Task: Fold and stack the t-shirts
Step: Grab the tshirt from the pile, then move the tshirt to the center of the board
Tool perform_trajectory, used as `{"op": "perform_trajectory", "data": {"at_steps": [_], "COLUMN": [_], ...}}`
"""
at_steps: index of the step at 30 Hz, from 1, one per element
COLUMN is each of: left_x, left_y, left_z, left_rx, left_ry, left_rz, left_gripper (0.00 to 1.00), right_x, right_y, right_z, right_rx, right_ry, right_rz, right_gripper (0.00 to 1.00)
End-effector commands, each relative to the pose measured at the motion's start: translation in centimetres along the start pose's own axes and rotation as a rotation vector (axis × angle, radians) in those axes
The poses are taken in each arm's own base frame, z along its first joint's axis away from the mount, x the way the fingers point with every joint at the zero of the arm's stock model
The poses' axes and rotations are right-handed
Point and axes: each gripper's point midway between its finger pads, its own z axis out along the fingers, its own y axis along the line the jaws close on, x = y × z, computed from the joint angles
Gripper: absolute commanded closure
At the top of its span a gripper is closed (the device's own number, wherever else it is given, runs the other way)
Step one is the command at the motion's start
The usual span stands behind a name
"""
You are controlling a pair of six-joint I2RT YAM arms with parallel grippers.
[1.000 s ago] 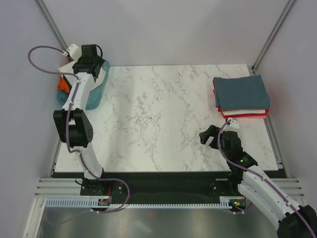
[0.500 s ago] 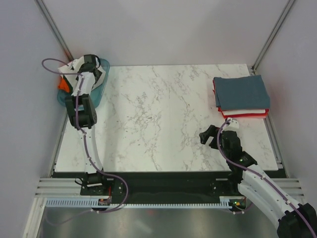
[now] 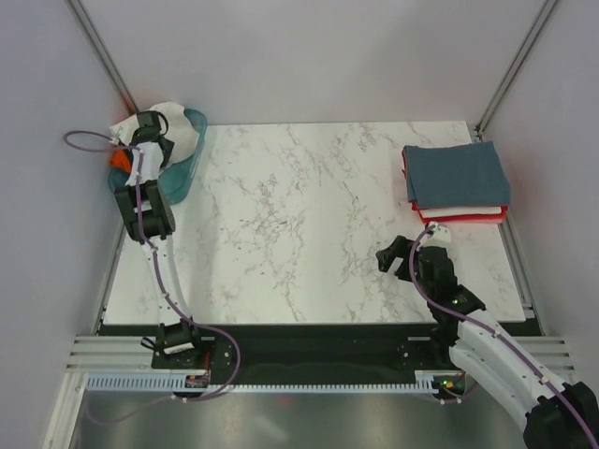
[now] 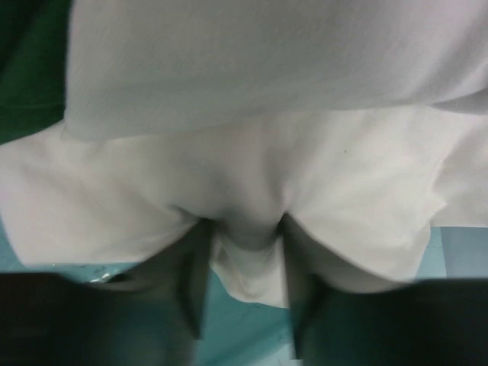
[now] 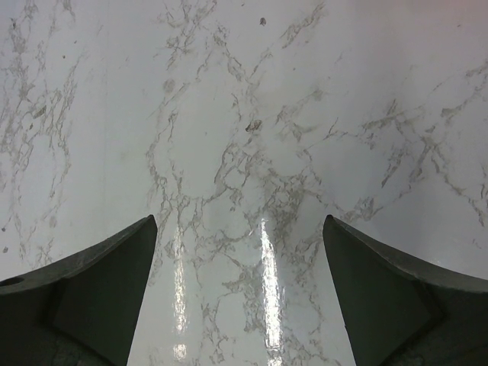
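We have the left gripper (image 4: 244,236) down in the teal tray (image 3: 192,154) at the far left corner. Its jaws are narrowed on a pucker of the cream t-shirt (image 4: 252,69), which lies heaped in the tray with a dark green sleeve (image 4: 30,69) showing at one side and the orange t-shirt (image 3: 118,159) beside it. The pinch looks to catch only a small fold, so we would make sure of the bite before lifting. Then we would draw straight up and clear of the tray rim, slowly enough that the tray is not dragged and the orange one does not ride along. We cannot tell which part of the shirt is held, so we should expect it to hang unevenly and carry it to the middle of the surface (image 3: 299,224) to spread. The right gripper (image 5: 239,225) hovers wide open and empty over bare marble, near the stack of folded shirts (image 3: 456,176), slate-blue on top. We judge it too far from the tray to take a second corner from there.
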Motion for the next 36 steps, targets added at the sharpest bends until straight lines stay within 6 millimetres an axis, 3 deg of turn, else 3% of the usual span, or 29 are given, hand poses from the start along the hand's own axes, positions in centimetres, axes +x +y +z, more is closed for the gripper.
{"op": "perform_trajectory", "data": {"at_steps": [1, 3, 4, 5, 8, 9, 11, 16, 18, 19, 22, 24, 25, 26, 30, 31, 33, 34, 35, 36], "left_x": [2.4, 2.2, 2.0, 1.4, 0.0, -1.4, -2.5, -8.0, -8.9, -10.2, -12.4, -14.4, -15.1, -15.7, -18.1, -18.0, -16.0, -15.0, -12.9, -11.1], "left_y": [-0.1, -0.8, -1.2, -2.0, -4.4, -6.2, -7.9, -12.3, -13.4, -14.9, -17.2, -19.9, -20.3, -20.9, -21.2, -21.3, -21.6, -21.6, -21.8, -21.2], "left_z": [2.4, 2.3, 2.1, 1.5, -0.1, -1.7, -3.6, -12.1, -14.7, -18.4, -24.3, -31.4, -33.4, -37.3, -47.9, -49.8, -54.8, -56.1, -58.3, -59.2], "left_rx": [0.028, 0.057, 0.074, 0.100, 0.188, 0.249, 0.298, 0.451, 0.502, 0.562, 0.661, 0.821, 0.842, 0.889, 1.036, 1.082, 1.205, 1.243, 1.294, 1.314], "left_ry": [0.065, 0.064, 0.060, 0.053, 0.037, 0.011, -0.018, -0.106, -0.132, -0.165, -0.272, -0.366, -0.414, -0.449, -0.554, -0.548, -0.484, -0.438, -0.382, -0.320], "left_rz": [-0.050, -0.059, -0.062, -0.068, -0.079, -0.082, -0.081, -0.168, -0.186, -0.189, -0.148, -0.128, -0.095, -0.098, -0.123, -0.129, -0.122, -0.138, -0.137, -0.129], "left_gripper": [0.62, 0.78, 0.93, 0.98, 0.98, 0.98, 0.98, 0.98, 0.98, 0.98, 0.98, 0.98, 0.98, 0.98, 0.98, 0.98, 0.98, 0.98, 0.98, 0.98], "right_x": [-1.3, -1.2, -1.1, -1.2, -1.3, -1.2, -1.2, -1.2, -1.1, -1.2, -1.1, -1.2, -1.1, -1.1, -1.2, -1.2, -1.1, -1.1, -1.2, -1.2], "right_y": [1.2, 1.4, 1.2, 1.2, 1.1, 1.1, 1.0, 1.1, 1.1, 1.2, 1.1, 1.2, 1.2, 1.2, 1.2, 1.2, 1.1, 1.1, 1.1, 1.1], "right_z": [0.1, 0.1, 0.2, 0.2, 0.3, 0.3, 0.3, 0.4, 0.4, 0.4, 0.4, 0.4, 0.4, 0.4, 0.4, 0.4, 0.4, 0.4, 0.4, 0.4], "right_rx": [-0.042, -0.047, -0.039, -0.040, -0.031, -0.032, -0.027, -0.029, -0.031, -0.033, -0.030, -0.035, -0.036, -0.036, -0.035, -0.035, -0.030, -0.030, -0.030, -0.029], "right_ry": [-0.034, -0.031, -0.027, -0.031, -0.031, -0.031, -0.029, -0.027, -0.026, -0.027, -0.025, -0.025, -0.024, -0.022, -0.025, -0.025, -0.025, -0.023, -0.025, -0.026], "right_rz": [0.000, -0.006, -0.006, -0.008, -0.006, -0.009, -0.009, -0.011, -0.010, -0.012, -0.010, -0.010, -0.012, -0.010, -0.012, -0.012, -0.010, -0.013, -0.011, -0.011], "right_gripper": [0.02, 0.02, 0.02, 0.02, 0.02, 0.02, 0.02, 0.02, 0.02, 0.02, 0.02, 0.02, 0.02, 0.02, 0.02, 0.02, 0.02, 0.02, 0.02, 0.03]}}
